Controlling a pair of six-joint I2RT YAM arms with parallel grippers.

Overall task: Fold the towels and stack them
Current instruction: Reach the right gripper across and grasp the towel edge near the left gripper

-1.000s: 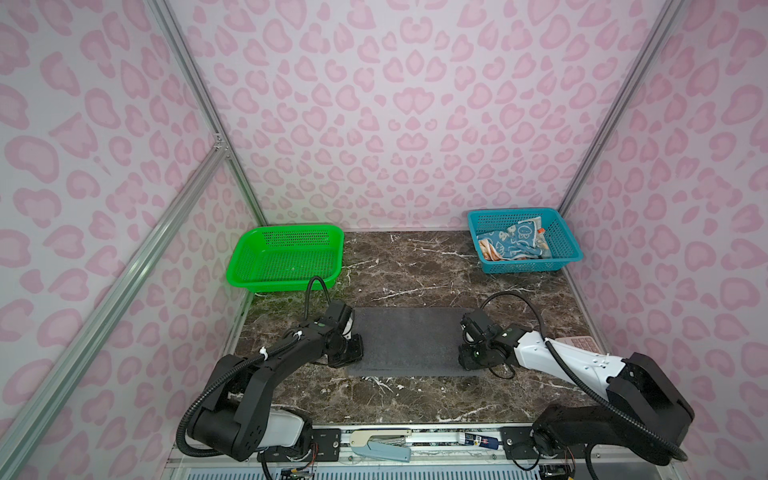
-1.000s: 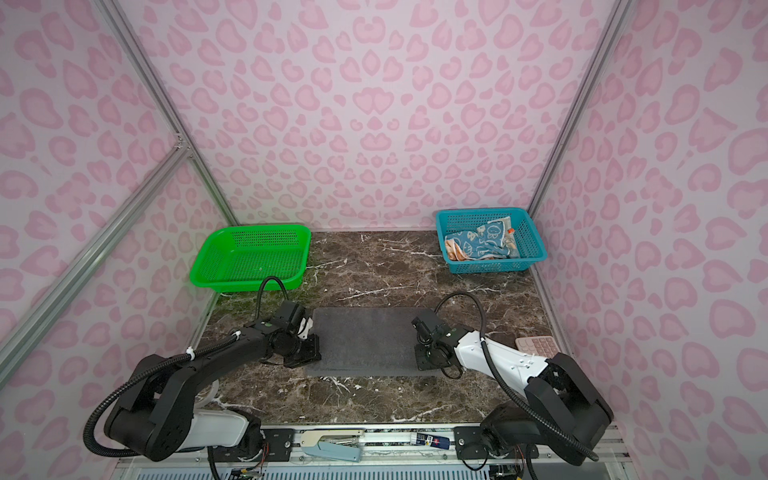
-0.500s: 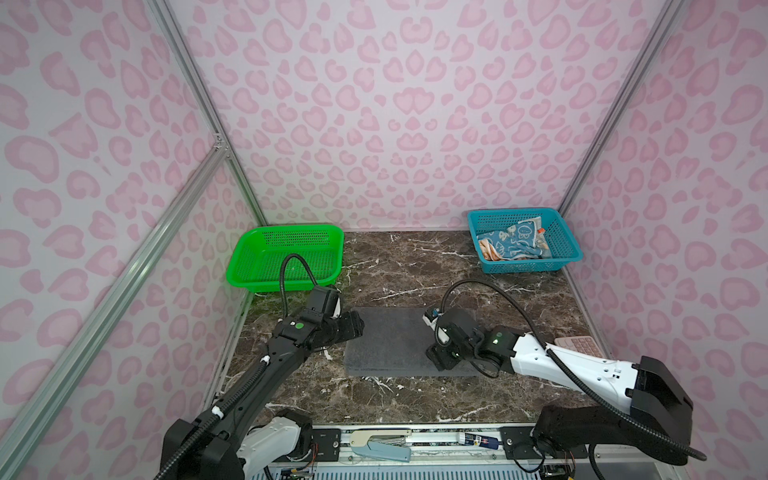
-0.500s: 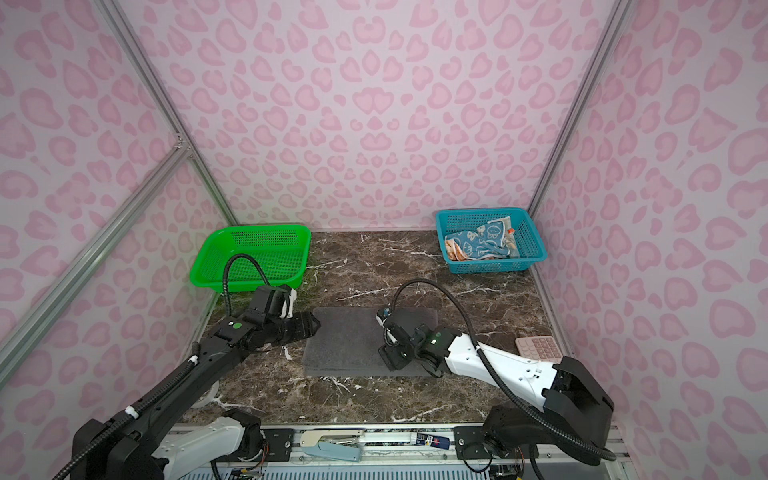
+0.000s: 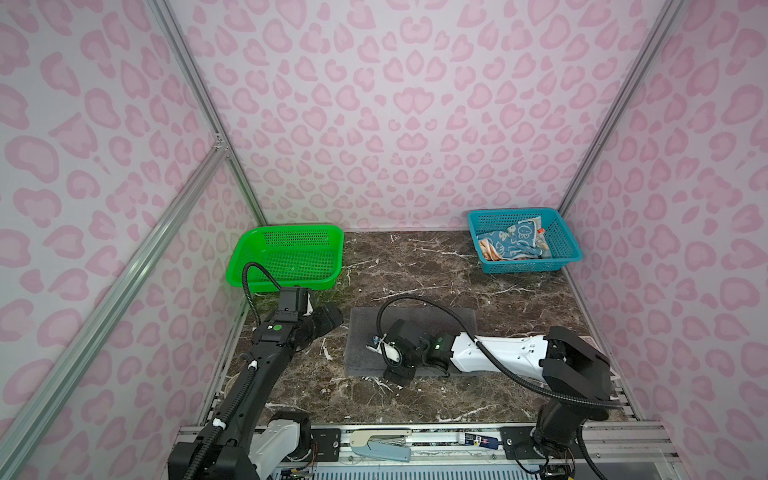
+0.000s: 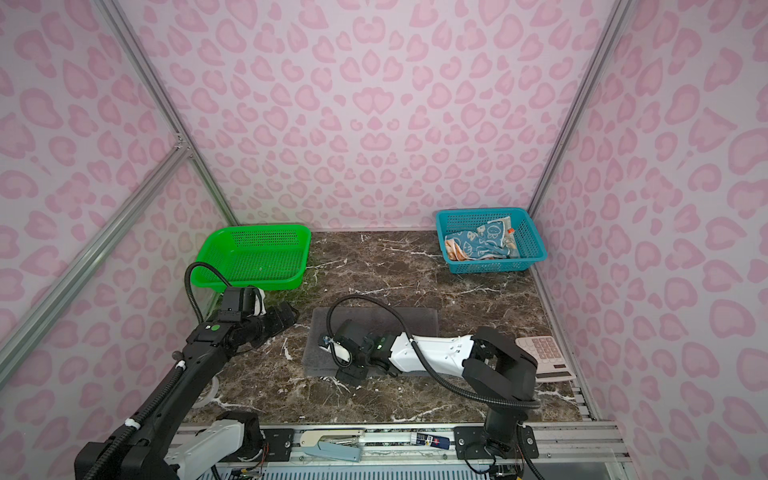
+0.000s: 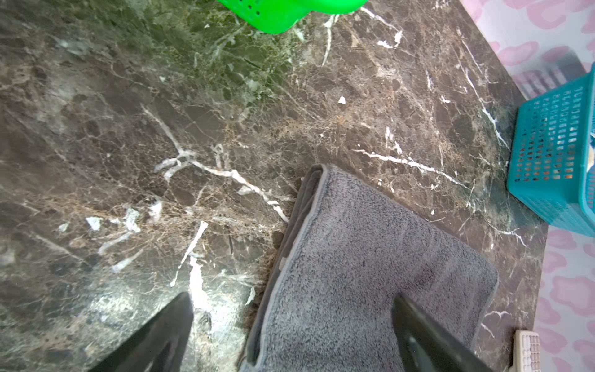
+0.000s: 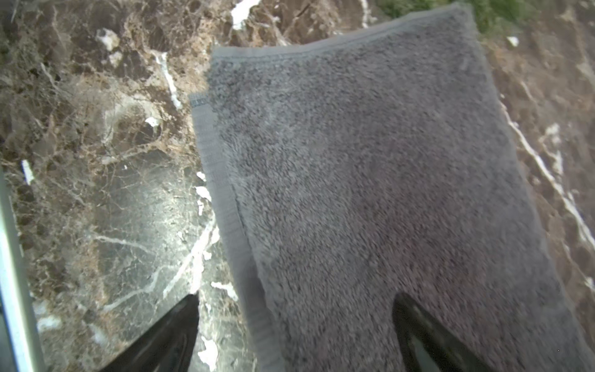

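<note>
I have the marble table (image 5: 415, 266) in view, with the dark-grey towel (image 5: 415, 322) lying folded flat at its near middle. The green basket (image 5: 291, 227) sits far left and the teal basket (image 5: 528, 266) far right. The blue towel (image 5: 515, 245) is bunched inside the teal basket, with the orange-cream towel (image 5: 488, 251) showing at its left. My left gripper (image 7: 293, 299) hangs at the grey towel's left edge, jaws spread wide and gripping nothing. My right gripper (image 8: 296, 298) straddles the towel's near edge towards the left, just as wide and also empty.
</note>
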